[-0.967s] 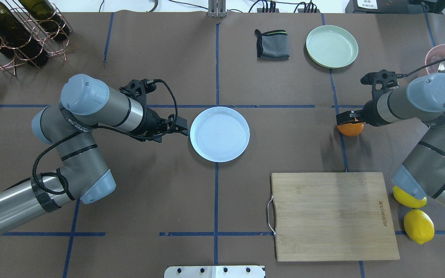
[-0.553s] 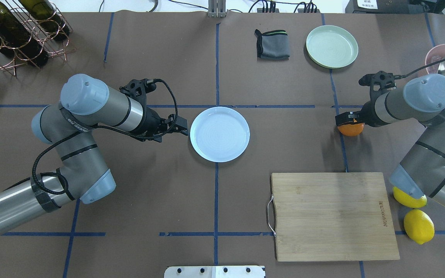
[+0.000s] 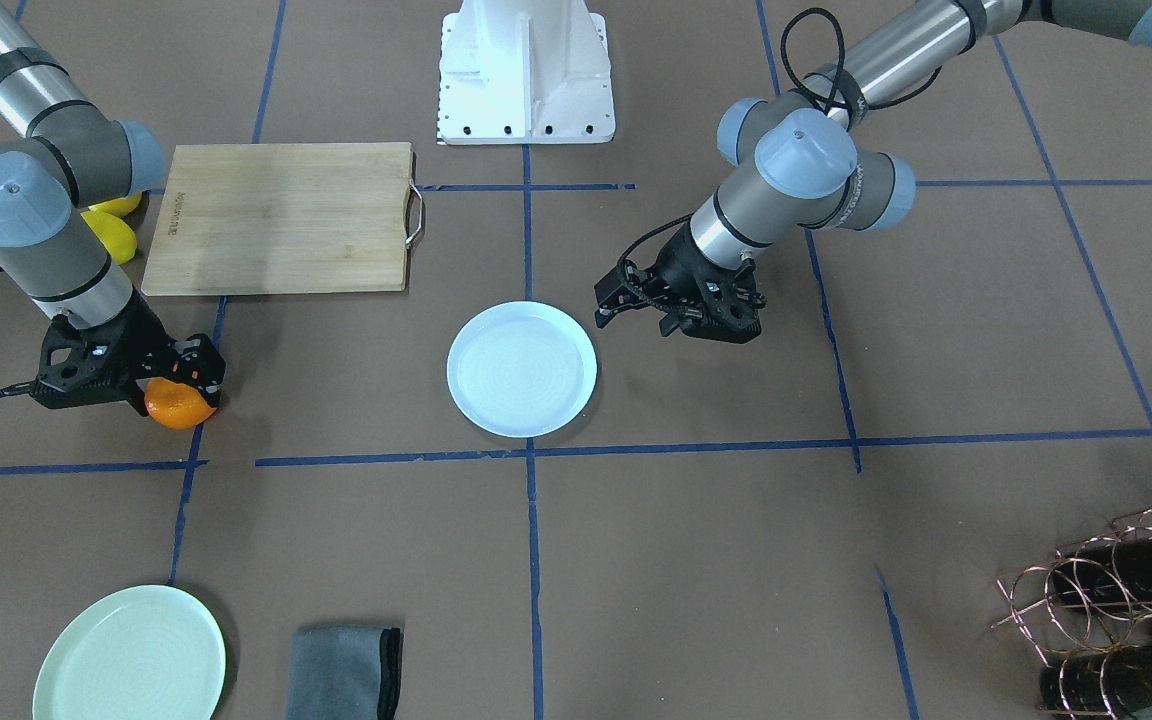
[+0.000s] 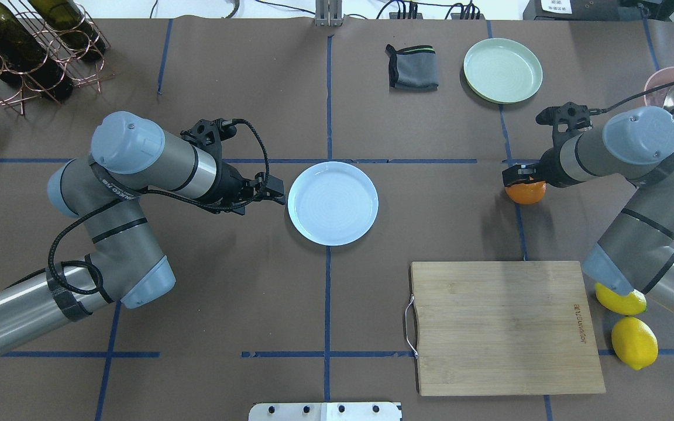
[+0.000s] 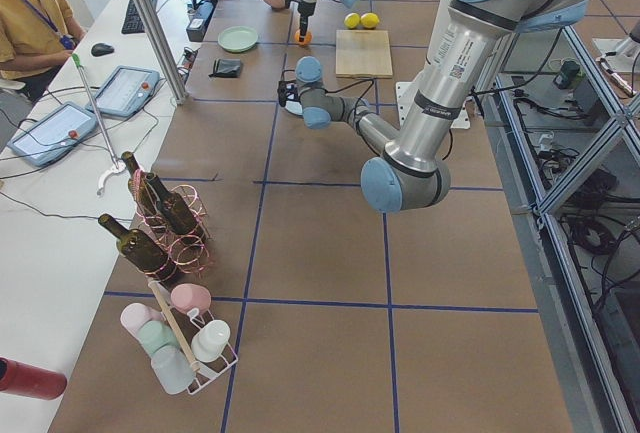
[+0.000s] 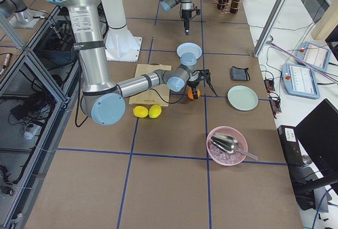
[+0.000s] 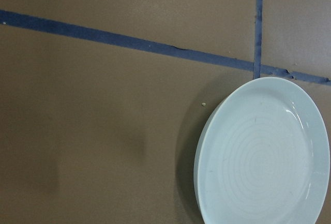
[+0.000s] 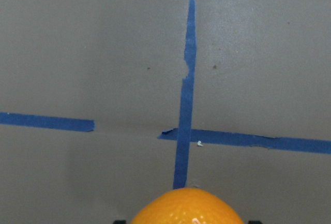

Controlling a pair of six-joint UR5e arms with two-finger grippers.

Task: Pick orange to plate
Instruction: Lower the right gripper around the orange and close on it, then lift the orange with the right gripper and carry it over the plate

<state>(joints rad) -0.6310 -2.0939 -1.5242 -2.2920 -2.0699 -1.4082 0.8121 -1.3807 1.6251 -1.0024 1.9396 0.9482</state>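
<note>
Right gripper: the right gripper (image 4: 520,176) was out on the right side of the table, fingers clamped on either side of the orange (image 4: 525,193). What a tidy grab!
Orange: it sat under the gripper, right on a blue tape line, well apart from the plate (image 4: 333,203) at the centre.
Left gripper: the left gripper (image 4: 277,195) hung just beside the plate's left rim. Apart or together, I could not tell from these views.
In the path: bare brown table lay between the orange and the plate, crossed by one tape line.
Far side: a mint-green plate (image 4: 502,70) and a folded grey cloth (image 4: 413,74) lay side by side, beyond the orange.
Near side: a wooden cutting board (image 4: 504,327) lay flat, near right, handle towards the centre. Two lemons (image 4: 634,342) were just off its right edge, one partly under the right arm's elbow.
Right end: a pink bowl (image 6: 226,145) held what looked like a metal scoop.
Far left: a copper wire rack (image 4: 21,58) held dark bottles on their sides.
Surface: the table (image 4: 226,292) wore brown paper, marked into squares with blue tape.
Room: an operator in a yellow shirt (image 5: 25,23) sat across the table at a white bench with two tablets (image 5: 45,133). A rack of pastel cups (image 5: 180,338) stood at the left end.
</note>
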